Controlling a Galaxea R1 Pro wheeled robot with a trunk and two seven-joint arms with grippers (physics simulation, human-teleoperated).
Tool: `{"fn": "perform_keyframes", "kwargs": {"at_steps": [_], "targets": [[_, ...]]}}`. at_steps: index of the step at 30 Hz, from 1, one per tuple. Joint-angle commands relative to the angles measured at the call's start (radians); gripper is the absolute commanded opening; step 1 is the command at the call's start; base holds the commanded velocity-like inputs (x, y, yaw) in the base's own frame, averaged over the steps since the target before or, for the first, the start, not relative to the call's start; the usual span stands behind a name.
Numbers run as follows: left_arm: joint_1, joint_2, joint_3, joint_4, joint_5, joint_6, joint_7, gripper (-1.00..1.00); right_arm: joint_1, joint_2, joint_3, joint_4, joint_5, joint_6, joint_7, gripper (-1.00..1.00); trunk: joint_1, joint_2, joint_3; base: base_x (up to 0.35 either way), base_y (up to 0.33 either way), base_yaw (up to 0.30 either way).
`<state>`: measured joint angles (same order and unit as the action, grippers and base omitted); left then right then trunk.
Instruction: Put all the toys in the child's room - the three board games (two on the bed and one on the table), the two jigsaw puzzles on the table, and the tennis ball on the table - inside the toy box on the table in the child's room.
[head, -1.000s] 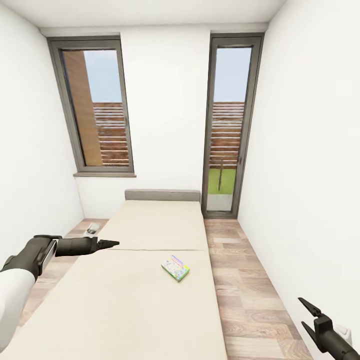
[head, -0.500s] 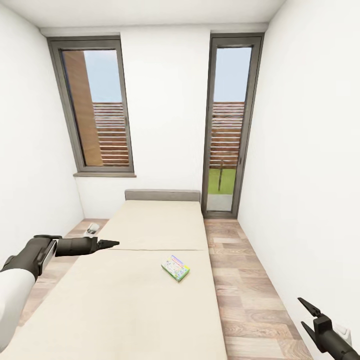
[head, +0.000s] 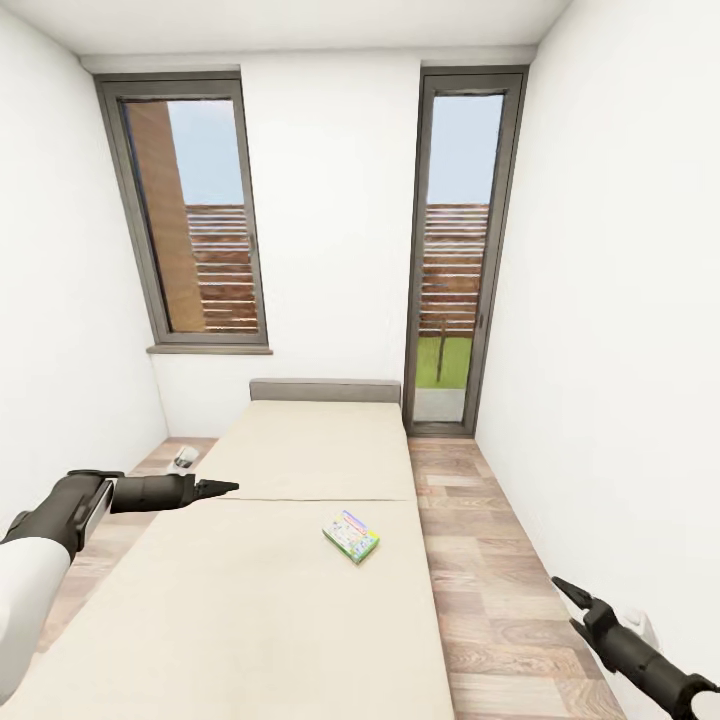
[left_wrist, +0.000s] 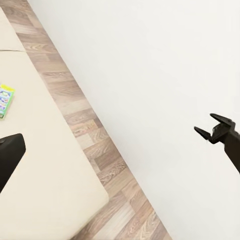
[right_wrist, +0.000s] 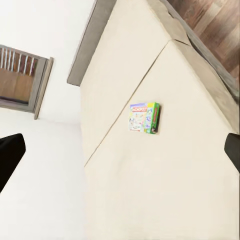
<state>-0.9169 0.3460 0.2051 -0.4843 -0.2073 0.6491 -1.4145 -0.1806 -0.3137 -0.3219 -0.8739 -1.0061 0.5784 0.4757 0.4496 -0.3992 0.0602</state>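
A white-walled room with a wood-plank floor (head: 490, 560) and two dark-framed tall windows (head: 190, 215) is housing the bed (head: 300, 560), its grey headboard (head: 325, 390) sitting against the far wall. One green-edged board game (head: 351, 536) is lying flat on the bed's mattress, nearer the bed's right edge, with nothing touching it. The left gripper (head: 225, 488) is hovering over the bed's left edge, well apart from the game; its fingers are spread wide open. The right gripper (head: 570, 605) is hanging over the floor right of the bed, jaws spread wide and empty. A small pale part of the left arm is showing above the floor left of the bed.
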Motion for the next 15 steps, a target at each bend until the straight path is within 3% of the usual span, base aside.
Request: {"fn": "perform_keyframes", "kwargs": {"at_steps": [1,6,15], "targets": [[0.0,-0.001,0.007,0.0,-0.011,0.011,-0.008,1.0,0.0,0.0,0.022,-0.04,0.01,0.009,-0.036,1.0,0.0,-0.001,-0.001,0.0,0.0,0.0],[0.001,-0.016,0.007,0.002,-0.011,0.011,-0.008,1.0,0.0,0.001,0.059,-0.139,0.029,0.014,-0.126,1.0,0.0,-0.001,-0.001,0.0,0.0,0.0],[0.011,-0.028,0.01,0.008,-0.008,0.011,-0.01,1.0,0.0,-0.001,0.064,-0.174,0.032,0.021,-0.143,1.0,0.0,-0.001,-0.001,0.0,0.0,0.0]]}}
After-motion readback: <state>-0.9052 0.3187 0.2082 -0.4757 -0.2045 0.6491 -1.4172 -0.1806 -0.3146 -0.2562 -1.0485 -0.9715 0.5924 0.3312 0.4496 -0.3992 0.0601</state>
